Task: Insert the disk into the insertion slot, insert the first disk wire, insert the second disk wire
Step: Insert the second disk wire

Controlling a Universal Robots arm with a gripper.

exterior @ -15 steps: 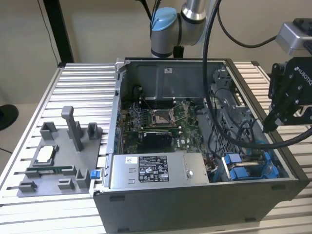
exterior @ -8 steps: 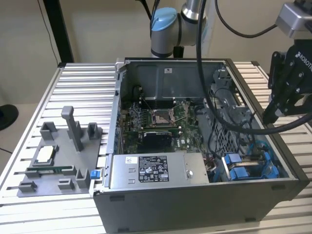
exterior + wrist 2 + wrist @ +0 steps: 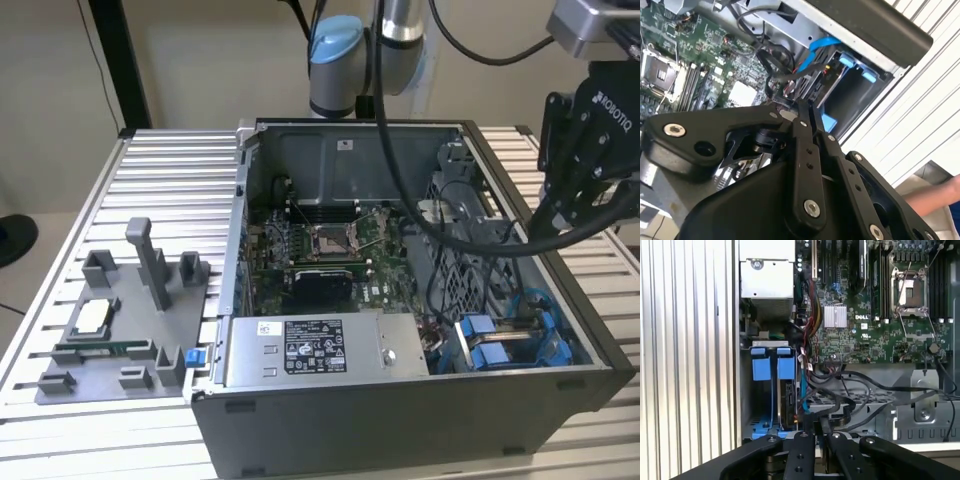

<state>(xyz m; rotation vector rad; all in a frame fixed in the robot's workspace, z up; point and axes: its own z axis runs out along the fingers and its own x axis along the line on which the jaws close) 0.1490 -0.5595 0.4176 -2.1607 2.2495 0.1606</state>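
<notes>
The disk (image 3: pixel 787 400) sits edge-on in the insertion slot (image 3: pixel 745 347) of the drive cage, its blue carrier tab (image 3: pixel 785 367) beside a second blue tab (image 3: pixel 760 367). In the exterior view the blue-framed disk (image 3: pixel 495 345) lies low in the case's near right corner. A blue wire (image 3: pixel 802 392) and black wires (image 3: pixel 850 400) run next to the bay. My gripper (image 3: pixel 820 426) hovers above the cage's end with its fingers closed together; nothing visible is held. It also appears in the second wrist view (image 3: pixel 808 111) and the exterior view (image 3: pixel 578 215), high over the case's right wall.
The open computer case (image 3: pixel 400 400) holds a motherboard (image 3: pixel 330 250) and a silver power-supply box (image 3: pixel 310 350). A grey fixture tray (image 3: pixel 120 330) lies at the exterior view's left on the ribbed table. A person's hand (image 3: pixel 935 195) is near the case.
</notes>
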